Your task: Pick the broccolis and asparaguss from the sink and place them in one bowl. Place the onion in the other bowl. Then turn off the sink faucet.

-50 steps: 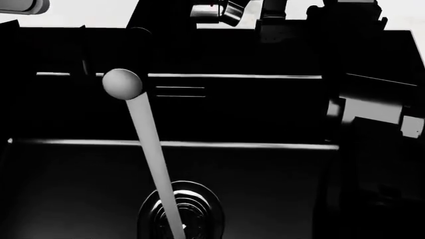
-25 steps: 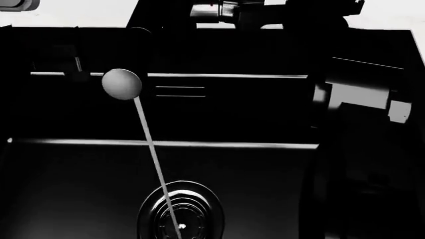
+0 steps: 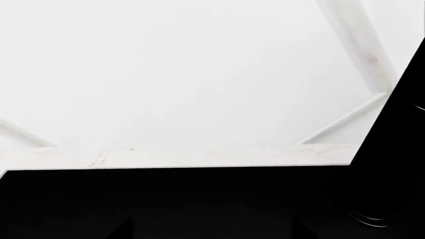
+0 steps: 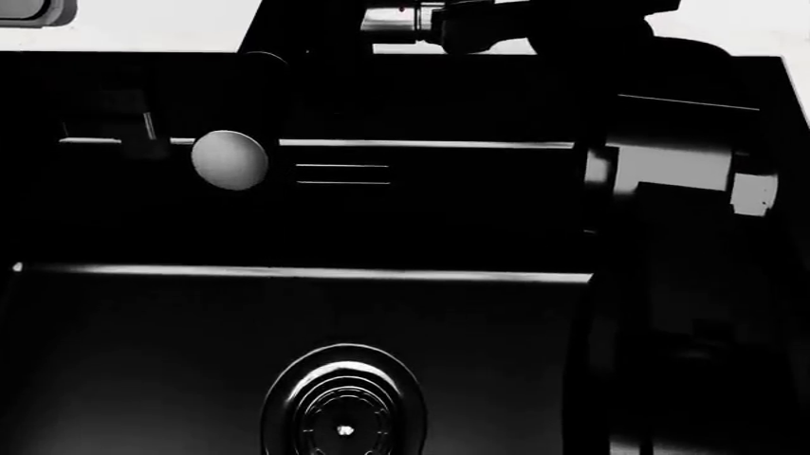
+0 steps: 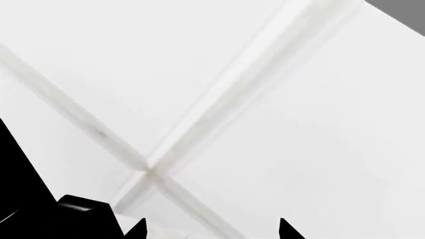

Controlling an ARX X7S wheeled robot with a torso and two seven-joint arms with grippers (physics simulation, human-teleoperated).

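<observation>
The head view looks down into a dark sink (image 4: 152, 273) with a round drain (image 4: 344, 406). The faucet's pale round spout end (image 4: 230, 159) hangs over the basin, and no water runs from it. Its metal handle (image 4: 402, 19) shows at the top edge, with my dark right arm (image 4: 677, 171) reaching up beside it. In the right wrist view my right gripper (image 5: 212, 230) is open, with only white wall between its black fingertips (image 5: 138, 230). No broccoli, asparagus, onion or bowl can be made out. The left wrist view is black where that gripper's jaws lie.
A pale grey object (image 4: 32, 9) sits at the head view's top left corner. The left wrist view shows a white wall (image 3: 199, 74) above a pale counter edge (image 3: 199, 158). The sink's back wall carries a thin bright ledge (image 4: 431, 144).
The water stream from the spout thinned, then stopped. My right arm moved left and up toward the handle at the top edge.
</observation>
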